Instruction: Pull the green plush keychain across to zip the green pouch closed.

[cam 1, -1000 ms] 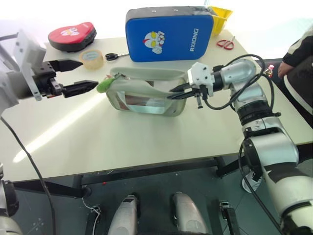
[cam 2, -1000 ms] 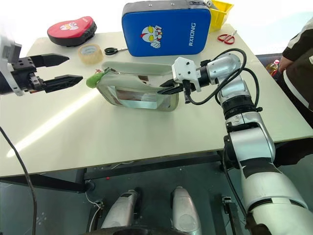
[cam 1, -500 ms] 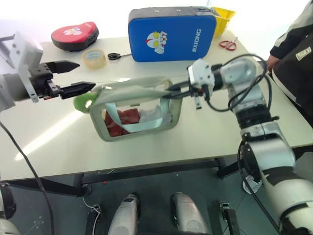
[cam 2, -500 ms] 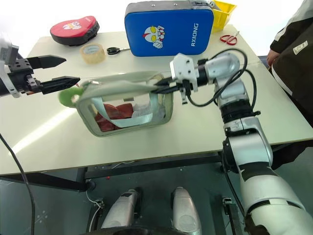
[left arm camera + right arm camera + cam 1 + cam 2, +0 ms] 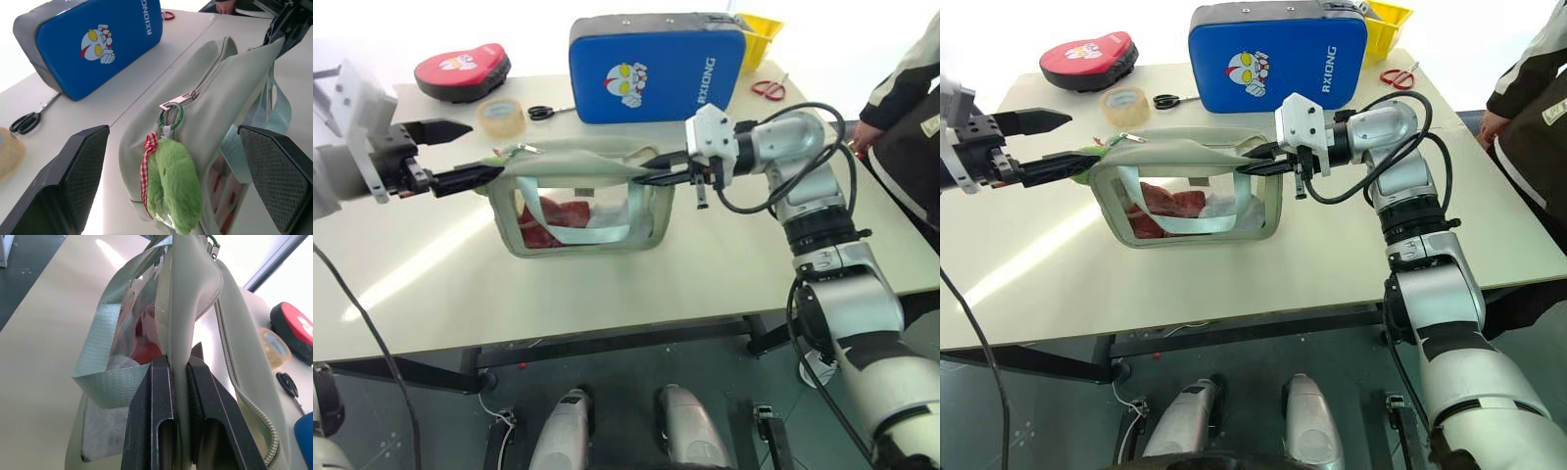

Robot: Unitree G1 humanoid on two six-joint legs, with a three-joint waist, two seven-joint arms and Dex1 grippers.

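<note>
Green plush keychain, fuzzy and lime, hung at the sage-green, clear-sided pouch's left end between the spread left gripper; the right gripper pinched the opposite end, which could be tugged loose.

From my head cameras I look forward and steeply down over both arms onto the table; the two eyes share nearly the same scene, the right eye's picture shifted slightly sideways. Both take in the green pouch mid-table and the blue pad at the far edge. My left wrist camera looks along its fingers, close on the green plush keychain at the pouch's end, with the blue pad beyond. My right wrist camera sits closest, sighting lengthwise along the pouch top from the opposite end.
</note>
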